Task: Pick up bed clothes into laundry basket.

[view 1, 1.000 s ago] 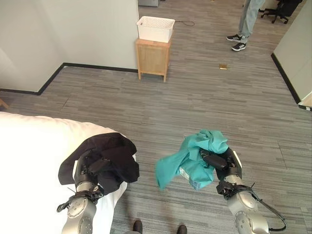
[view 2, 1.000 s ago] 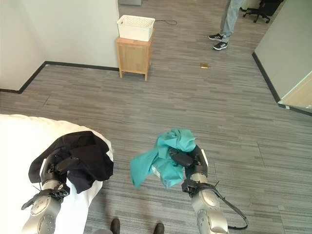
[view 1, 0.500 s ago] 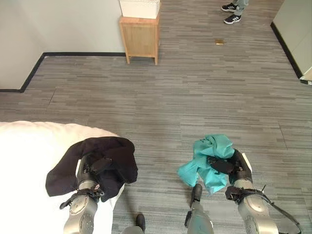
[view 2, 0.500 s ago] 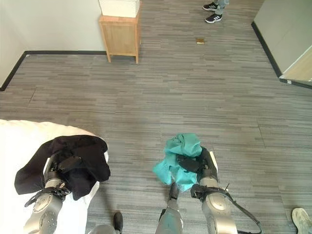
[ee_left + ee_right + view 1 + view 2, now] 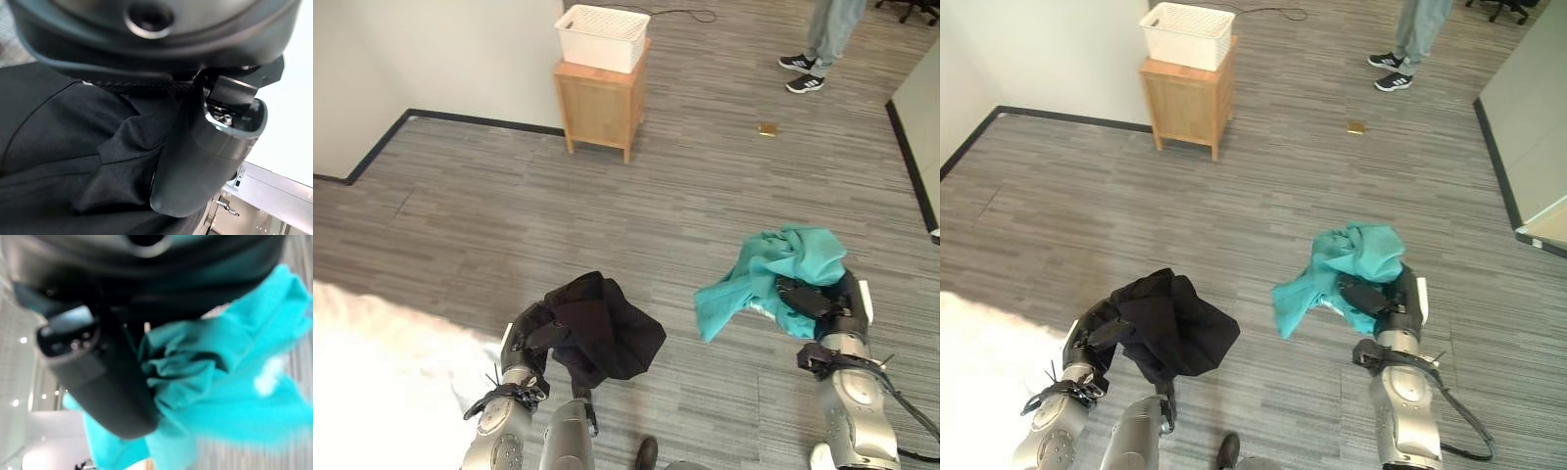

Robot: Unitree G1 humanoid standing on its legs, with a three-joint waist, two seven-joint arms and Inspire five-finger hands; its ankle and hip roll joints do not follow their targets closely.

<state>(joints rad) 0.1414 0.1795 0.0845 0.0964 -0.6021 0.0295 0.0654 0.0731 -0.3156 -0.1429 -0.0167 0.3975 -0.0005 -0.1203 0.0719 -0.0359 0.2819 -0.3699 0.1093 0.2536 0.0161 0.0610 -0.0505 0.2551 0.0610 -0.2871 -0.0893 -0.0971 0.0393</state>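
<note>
You have a garment in each hand, so both loads can go to the basket in one trip. Your left hand [image 5: 530, 338] has its fingers and thumb curled into the black garment [image 5: 597, 328]; the left wrist view shows the thumb pressed into folded dark cloth, and the rest of the piece hangs bunched over the hand, clear of the floor [image 5: 636, 225]. Your right hand [image 5: 813, 304] is clamped the same way on the teal garment [image 5: 773, 269], its thumb buried in the crumpled cloth in the right wrist view, with one loose corner trailing towards your left. Holding both bundles up in front of you keeps the loose ends off the floor and away from your steps. The corner of the white bed [image 5: 382, 382] lies at your lower left, just beside the left arm, with nothing on the part you can see. The white laundry basket [image 5: 603, 37] stands on a small wooden cabinet [image 5: 602, 108] against the wall, well apart from you across open floor, and its top is open to take a drop from above. A person [image 5: 822, 44] stands further off, beyond the basket and to the right, so judge your path with them in mind. The picking looks done; carrying and dropping remain.
</note>
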